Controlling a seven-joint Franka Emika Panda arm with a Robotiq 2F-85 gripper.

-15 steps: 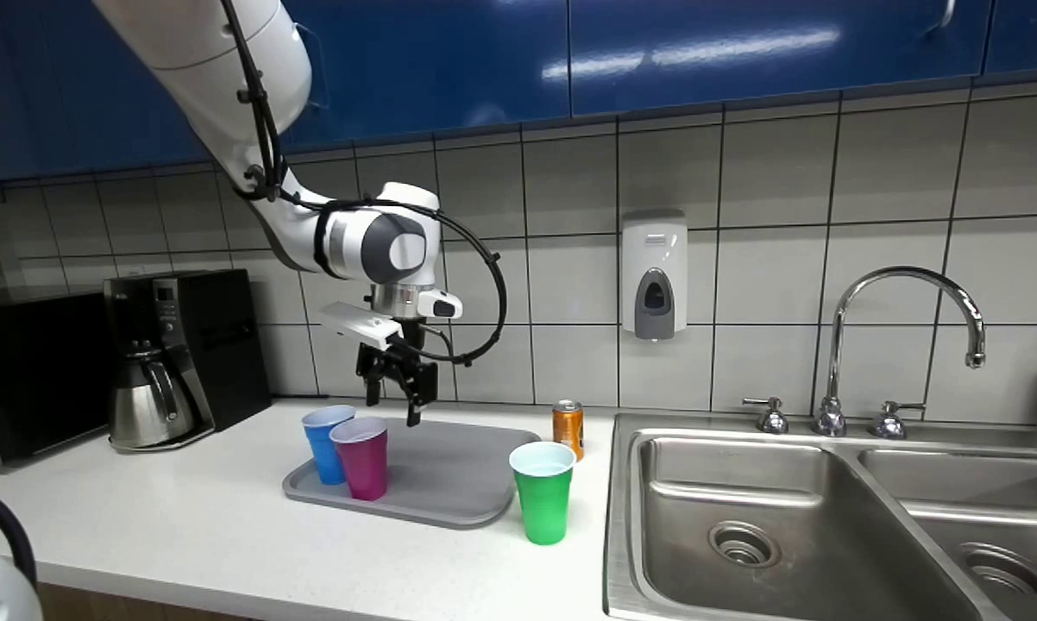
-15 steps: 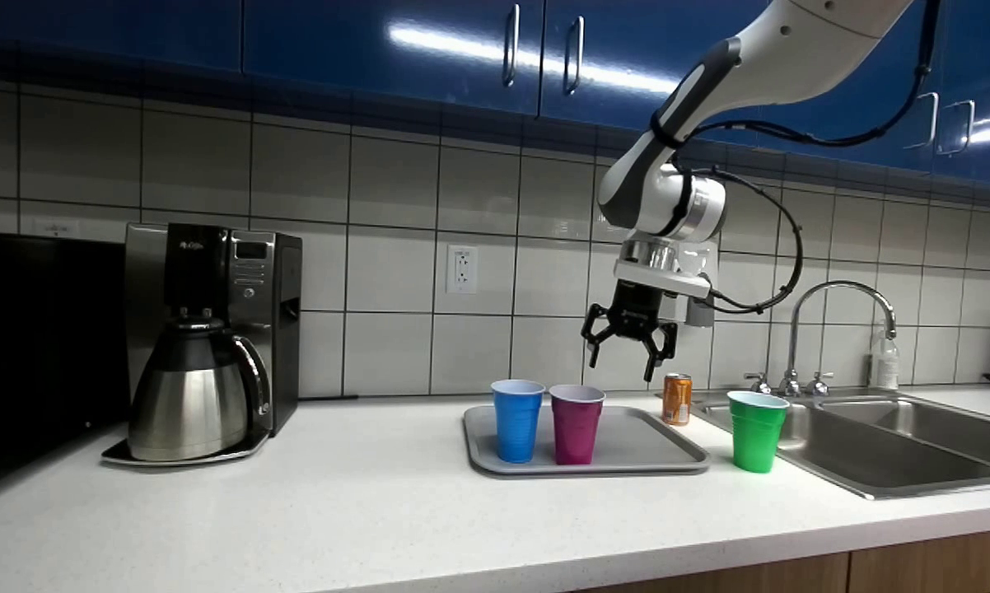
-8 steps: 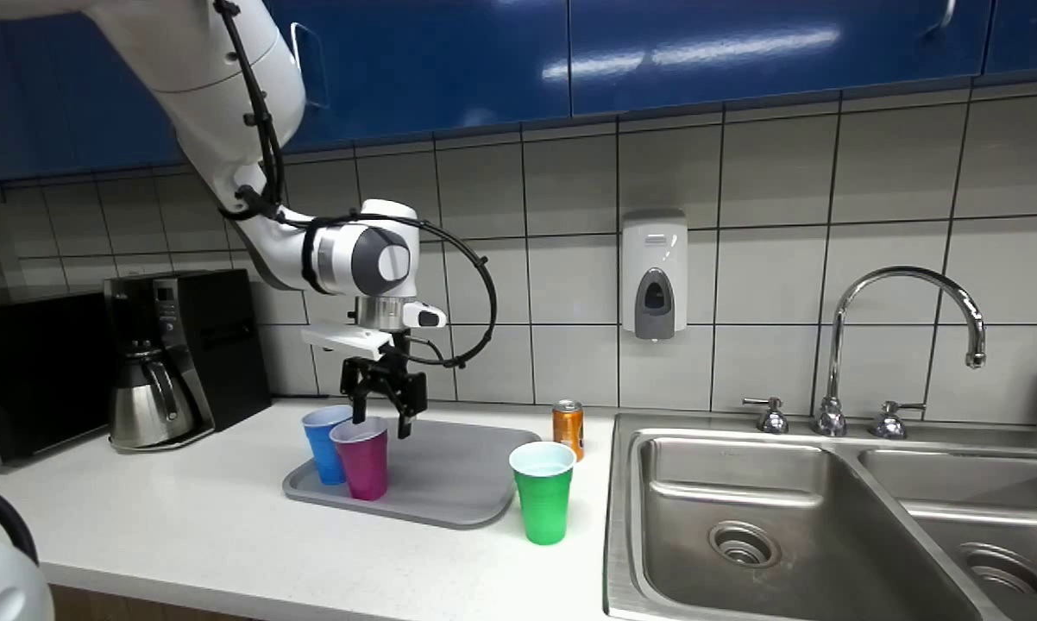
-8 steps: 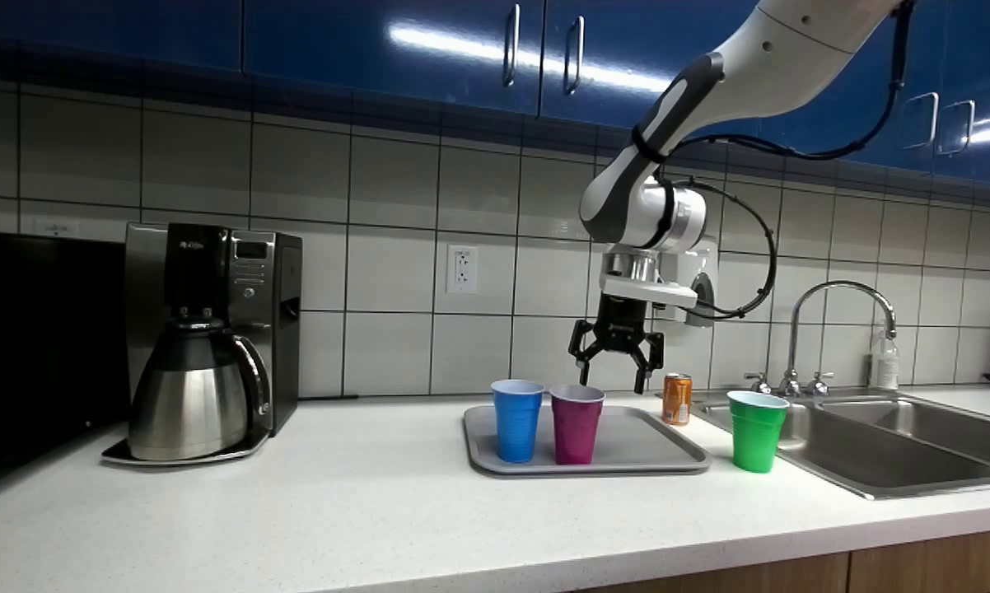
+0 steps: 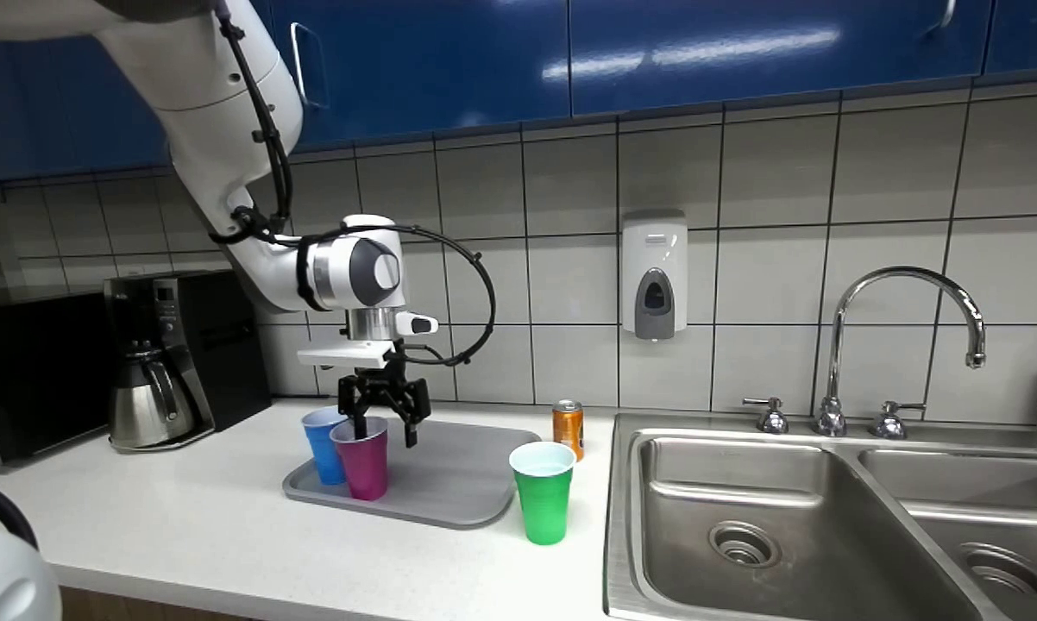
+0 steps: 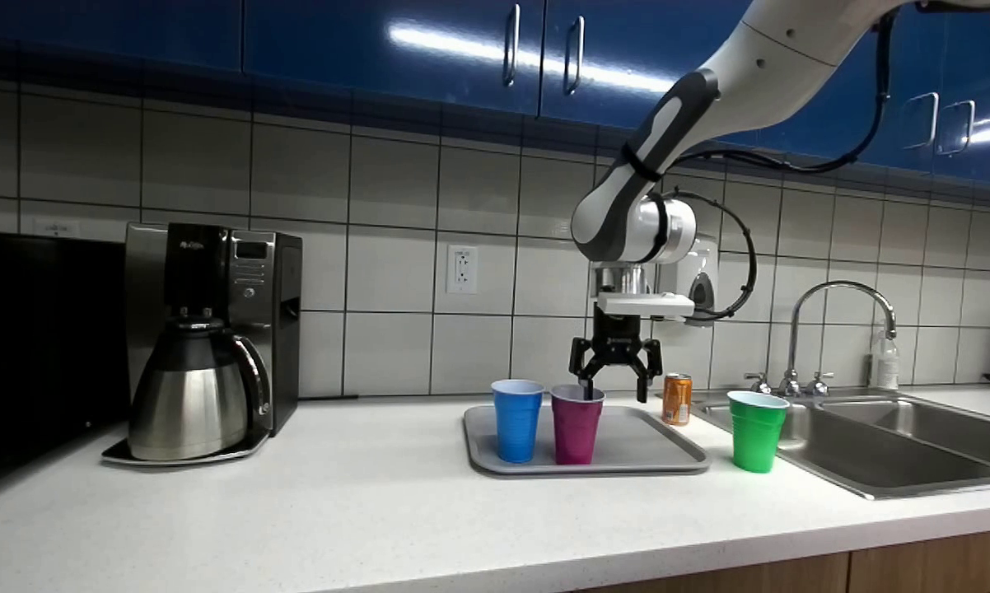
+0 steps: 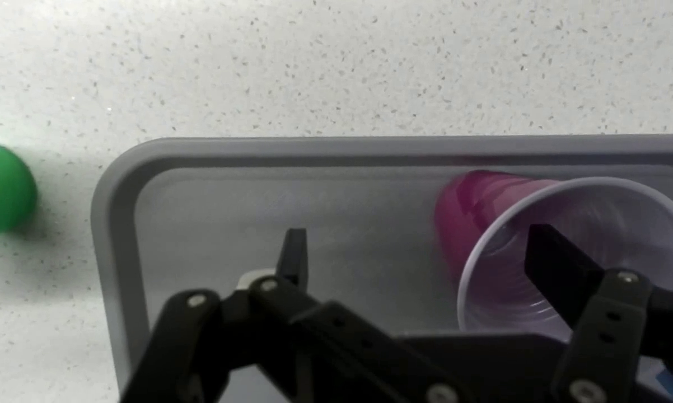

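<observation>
Toward back bench edge (image 6: 417, 405), wall of magenta cup (image 6: 575, 436) is being straddled by wide-spread, empty gripper (image 6: 615, 397); alignment is seemingly being met, grip not yet being taken.

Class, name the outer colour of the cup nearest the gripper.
Magenta; that cup shows best in an exterior view.

In the wrist view, the jaws partly hide the purple cup (image 7: 507, 254).

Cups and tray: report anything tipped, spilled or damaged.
Nothing stands out as tipped, spilled or damaged. The blue cup and purple cup stand upright on the tray; the green cup stands upright beside it, on the counter.
</observation>
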